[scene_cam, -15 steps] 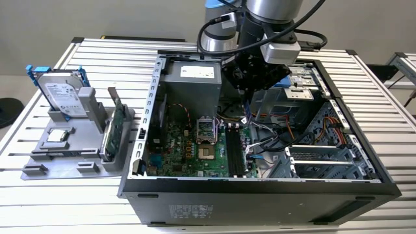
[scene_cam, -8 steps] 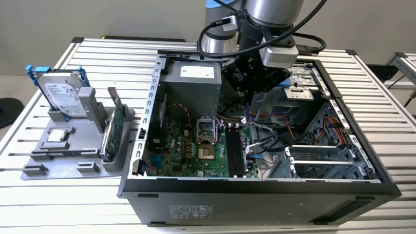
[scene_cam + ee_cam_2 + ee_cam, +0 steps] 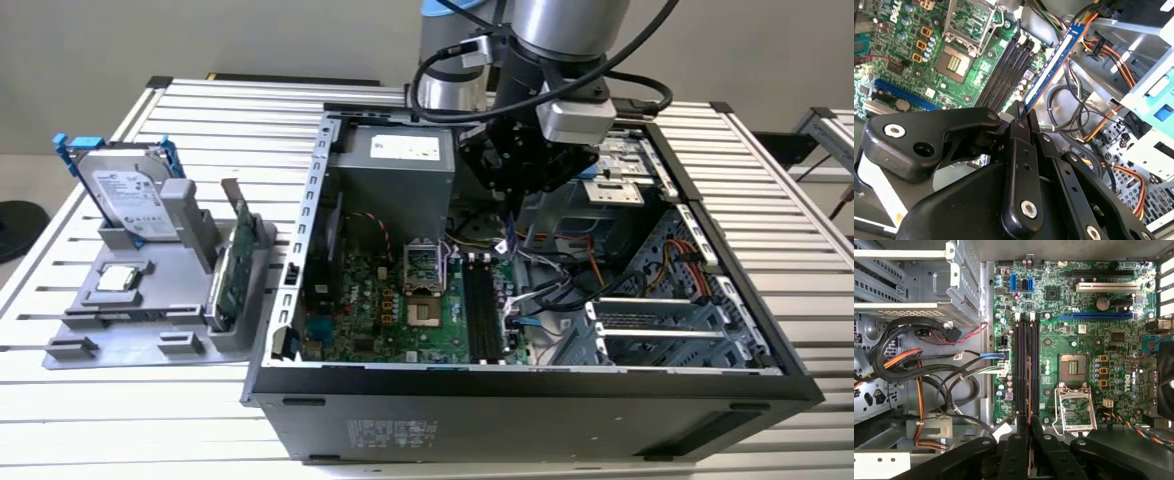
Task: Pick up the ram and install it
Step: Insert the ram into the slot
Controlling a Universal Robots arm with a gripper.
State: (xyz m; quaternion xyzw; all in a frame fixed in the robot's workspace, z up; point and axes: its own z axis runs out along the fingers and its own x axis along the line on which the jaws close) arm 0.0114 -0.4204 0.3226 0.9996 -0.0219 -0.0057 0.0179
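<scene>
The ram [image 3: 1054, 62] is a thin dark blue stick with small chips, and my gripper [image 3: 1024, 114] is shut on its near end. The stick hangs in the air over the black memory slots [image 3: 1006, 67] of the green motherboard [image 3: 899, 55], slightly off their line. In the first wrist view the ram [image 3: 1029, 390] appears edge-on as a thin line between the two long slots [image 3: 1021, 365], with my gripper [image 3: 1027, 422] at its end. In the exterior view the gripper [image 3: 514, 205] is lowered into the open computer case, above the slots [image 3: 478, 310].
The case walls [image 3: 534, 400] ring the work area. A grey power supply [image 3: 394, 175], the open CPU socket [image 3: 422, 270], loose cables [image 3: 561, 285] and a drive cage [image 3: 621, 170] crowd the slots. On the exterior view's left, a grey holder [image 3: 94, 320] carries a hard drive [image 3: 127, 195] and an upright green card [image 3: 234, 275].
</scene>
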